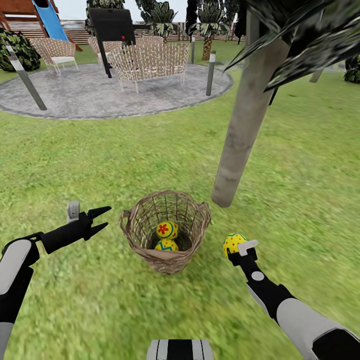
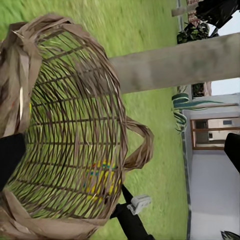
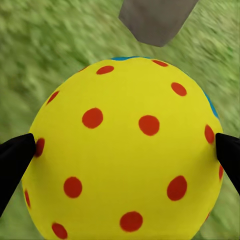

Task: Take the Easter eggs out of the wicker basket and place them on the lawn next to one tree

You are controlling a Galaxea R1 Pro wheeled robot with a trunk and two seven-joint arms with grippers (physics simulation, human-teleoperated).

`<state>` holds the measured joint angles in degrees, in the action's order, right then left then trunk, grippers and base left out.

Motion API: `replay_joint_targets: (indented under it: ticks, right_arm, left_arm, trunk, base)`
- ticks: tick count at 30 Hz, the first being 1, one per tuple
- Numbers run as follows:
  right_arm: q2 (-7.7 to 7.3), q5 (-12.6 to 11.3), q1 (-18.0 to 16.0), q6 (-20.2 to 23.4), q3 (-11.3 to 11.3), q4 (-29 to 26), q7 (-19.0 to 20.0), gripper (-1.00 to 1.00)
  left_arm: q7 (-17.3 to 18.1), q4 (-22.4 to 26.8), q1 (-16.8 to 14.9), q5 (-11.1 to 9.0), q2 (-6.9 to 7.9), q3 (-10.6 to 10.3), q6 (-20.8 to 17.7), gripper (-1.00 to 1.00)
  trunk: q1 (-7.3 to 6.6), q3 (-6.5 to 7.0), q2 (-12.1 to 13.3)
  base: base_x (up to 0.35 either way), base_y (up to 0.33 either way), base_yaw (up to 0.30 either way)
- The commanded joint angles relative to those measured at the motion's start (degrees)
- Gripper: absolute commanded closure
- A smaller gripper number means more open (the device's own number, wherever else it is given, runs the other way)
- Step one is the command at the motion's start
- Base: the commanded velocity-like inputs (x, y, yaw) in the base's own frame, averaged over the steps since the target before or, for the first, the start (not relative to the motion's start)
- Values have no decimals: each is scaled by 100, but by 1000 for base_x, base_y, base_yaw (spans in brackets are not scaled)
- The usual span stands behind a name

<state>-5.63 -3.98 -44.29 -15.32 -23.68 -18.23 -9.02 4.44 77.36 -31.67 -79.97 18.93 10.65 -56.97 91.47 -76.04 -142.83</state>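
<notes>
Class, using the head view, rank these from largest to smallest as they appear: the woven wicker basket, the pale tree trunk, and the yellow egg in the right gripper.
1. Pale grey-beige tree trunk
2. Brown woven wicker basket
3. Yellow red-dotted egg held in the right gripper

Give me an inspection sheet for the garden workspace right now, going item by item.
Surface: green lawn, with a grey paved circle behind it.
Job's things: wicker basket upright on the grass, two eggs inside; third egg outside the basket, held to its right; pale tree trunk just behind the basket.
Clutter: nothing seen on the grass around the basket.
End effectors: left end effector open, empty, left of the basket; right end effector shut on the third egg.
Cables: nothing seen.
Surroundings: wicker chairs and short posts on the paving, blue slide, bushes, fence, white house wall.
</notes>
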Motion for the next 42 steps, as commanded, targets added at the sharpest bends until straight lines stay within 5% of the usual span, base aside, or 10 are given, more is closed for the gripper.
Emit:
replay_joint_targets:
  ticks: [1,19,29,34,42]
  right_arm:
    - [-6,-41,-11,-19,-49,-1,-30,100]
    - [-8,-32,-15,-33,-18,-295,-55,100]
    - [-8,-32,-18,-33,-7,-295,-65,100]
    - [-8,-48,-16,-16,6,-295,-84,100]
    - [-8,-111,-18,73,4,-286,-521,100]
  left_arm:
    - [55,-2,-3,43,2,7,-24,-100]
    - [109,-10,-1,43,-4,7,-24,-100]
    - [113,-10,-1,43,-4,7,-27,-100]
    - [131,-3,-2,43,-2,7,-33,-100]
    - [822,-1,-1,43,110,7,-33,-100]
  trunk:
    - [21,-22,-41]
    - [21,-22,-41]
    - [21,-22,-41]
    - [33,-133,-48]
    - [54,-310,-59]
  base:
    - [0,0,0]
    - [153,-125,3]
    - [15,-8,248]
    - [0,0,11]
    - [0,0,0]
